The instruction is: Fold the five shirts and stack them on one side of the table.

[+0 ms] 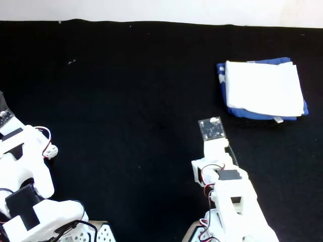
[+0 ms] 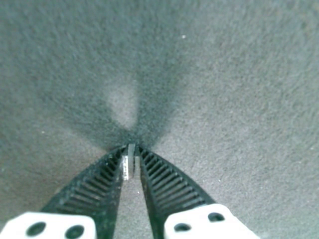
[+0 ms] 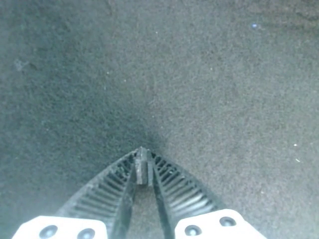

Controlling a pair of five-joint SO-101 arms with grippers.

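A folded white shirt [image 1: 263, 87] lies on top of a folded blue shirt [image 1: 262, 114] at the right side of the black table [image 1: 126, 91]. My right arm stands at the front right, a little in front of and left of the stack; its gripper [image 3: 143, 158] is shut with nothing in it, tips down close to the cloth. My left arm is moving at the front left corner. Its gripper [image 2: 130, 152] is shut and empty too, tips touching just above the dark table cover.
A white wall strip [image 1: 161, 10] runs along the table's far edge. The arm bases and their cables [image 1: 75, 227] crowd the front edge. Black cloth stretches across the middle and the far left.
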